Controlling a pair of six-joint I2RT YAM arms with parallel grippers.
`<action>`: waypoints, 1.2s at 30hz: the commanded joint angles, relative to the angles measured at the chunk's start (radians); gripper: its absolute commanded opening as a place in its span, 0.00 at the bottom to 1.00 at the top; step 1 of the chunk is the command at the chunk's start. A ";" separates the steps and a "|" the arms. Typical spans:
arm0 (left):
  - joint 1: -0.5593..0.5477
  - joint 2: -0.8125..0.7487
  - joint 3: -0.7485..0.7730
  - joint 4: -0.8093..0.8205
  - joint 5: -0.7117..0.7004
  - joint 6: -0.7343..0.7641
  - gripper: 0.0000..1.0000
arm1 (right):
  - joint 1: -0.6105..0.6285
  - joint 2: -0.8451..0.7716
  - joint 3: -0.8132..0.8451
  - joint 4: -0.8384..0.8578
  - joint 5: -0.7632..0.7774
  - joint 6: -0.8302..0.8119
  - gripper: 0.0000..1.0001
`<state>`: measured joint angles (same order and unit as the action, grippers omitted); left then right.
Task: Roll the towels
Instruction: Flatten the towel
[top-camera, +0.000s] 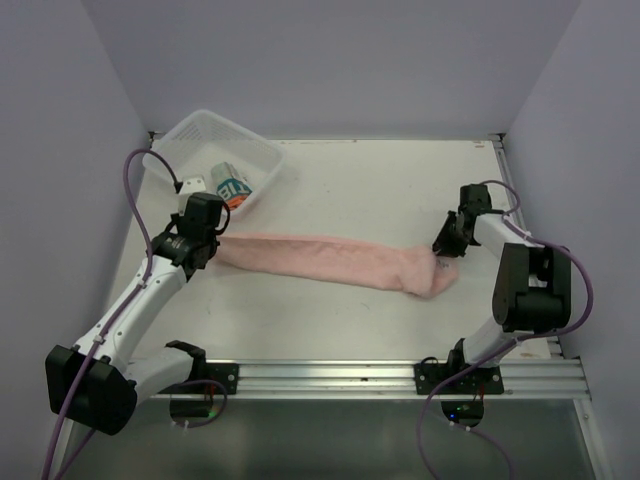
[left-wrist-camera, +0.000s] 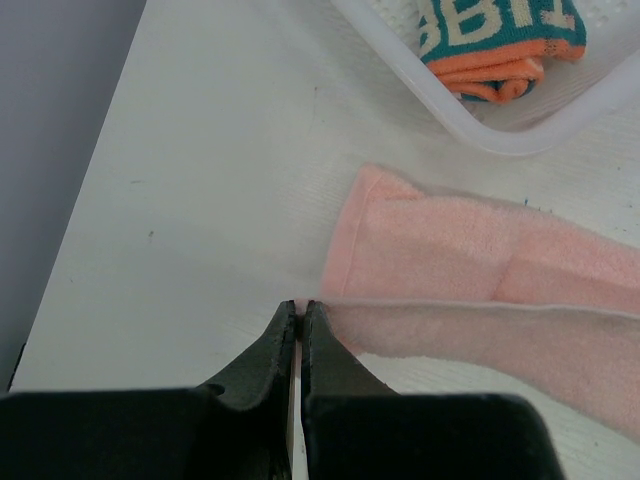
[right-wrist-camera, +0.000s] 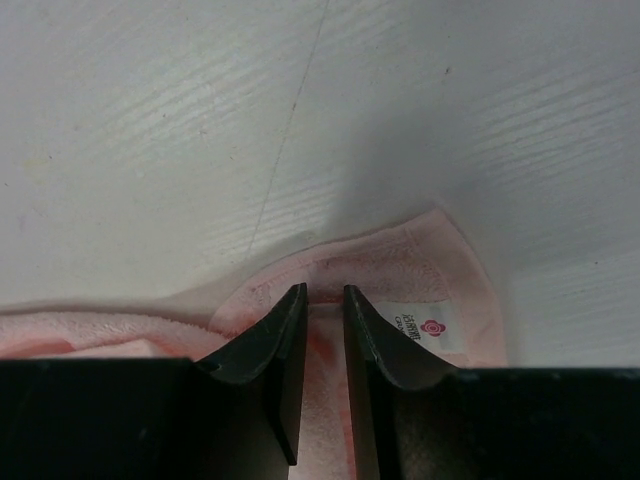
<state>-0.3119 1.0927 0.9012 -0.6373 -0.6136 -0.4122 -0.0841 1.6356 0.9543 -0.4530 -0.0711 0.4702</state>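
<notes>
My left gripper (left-wrist-camera: 300, 305) is pinched shut on the pink towel's (top-camera: 330, 262) corner; my right gripper (right-wrist-camera: 325, 292) is at its other end, jaws barely apart. The towel spans the table (top-camera: 380, 180). Even tension and square edges before I roll.

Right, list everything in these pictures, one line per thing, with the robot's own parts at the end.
pink towel: one, pale pink, folded into a long strip across the middle of the table
printed towel: one, teal and white with an orange edge, bunched inside the basket
basket: one, white mesh, far left corner of the table
label: one, white with a pink flower mark, on the pink towel's right end
table: one, white, under everything
rail: one, silver, near edge
cables: two, purple, one along each arm
left gripper: one, black, shut on the pink towel's left end
right gripper: one, black, slightly open at the pink towel's right end
</notes>
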 joint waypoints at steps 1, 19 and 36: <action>-0.001 -0.010 -0.005 0.053 -0.006 -0.020 0.00 | 0.009 0.004 0.001 0.004 -0.015 -0.019 0.25; -0.001 0.001 -0.013 0.064 0.008 -0.020 0.00 | 0.012 -0.065 0.001 -0.071 0.017 -0.035 0.00; -0.001 0.001 -0.016 0.070 0.018 -0.019 0.00 | 0.012 -0.226 0.084 -0.253 0.053 -0.036 0.10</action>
<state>-0.3119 1.0958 0.8879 -0.6144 -0.5941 -0.4122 -0.0769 1.4235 1.0267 -0.6338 -0.0578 0.4335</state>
